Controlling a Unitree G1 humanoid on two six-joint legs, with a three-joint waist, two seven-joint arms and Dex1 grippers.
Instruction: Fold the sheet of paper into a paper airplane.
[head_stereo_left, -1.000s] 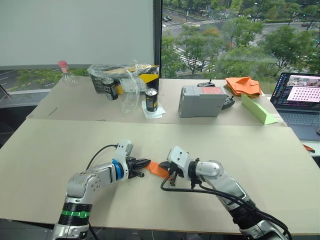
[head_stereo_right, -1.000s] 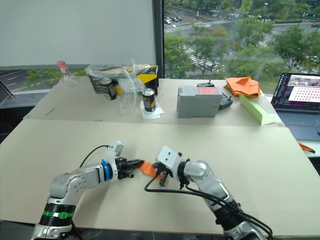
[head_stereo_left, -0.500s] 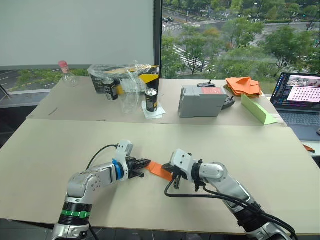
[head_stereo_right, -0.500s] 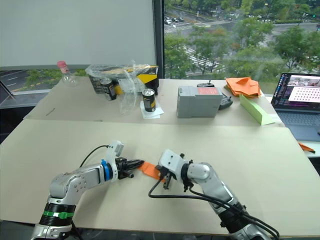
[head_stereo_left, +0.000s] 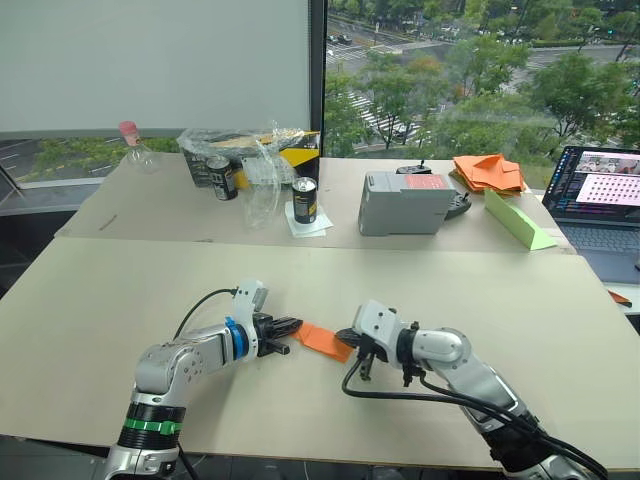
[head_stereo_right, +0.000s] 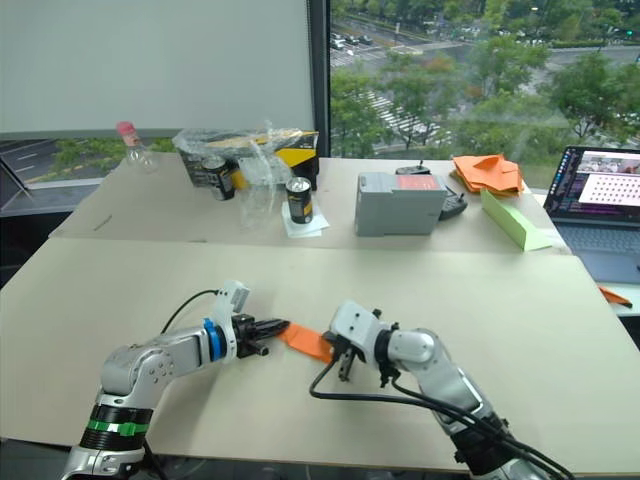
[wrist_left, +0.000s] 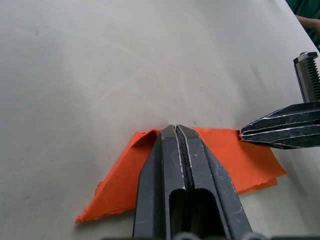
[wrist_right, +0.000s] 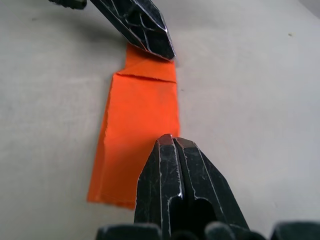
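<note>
The sheet of paper is folded into a narrow bright-orange strip with one pointed end and lies flat on the near table. My left gripper is shut, and its tips rest on the strip's left end. My right gripper is shut too, its tips lying on the strip's right end. The left wrist view has the left gripper lying across the paper up to its far edge. In that same view the right gripper touches a corner.
On the far table stand a heap of orange paper pieces, a light-green paper wedge, a grey box, two cans, a plastic bag and a bottle. At the right edge is an open laptop.
My right gripper has slid to the right along the orange strip, uncovering more of it. The left gripper has stayed on the strip's left end.
</note>
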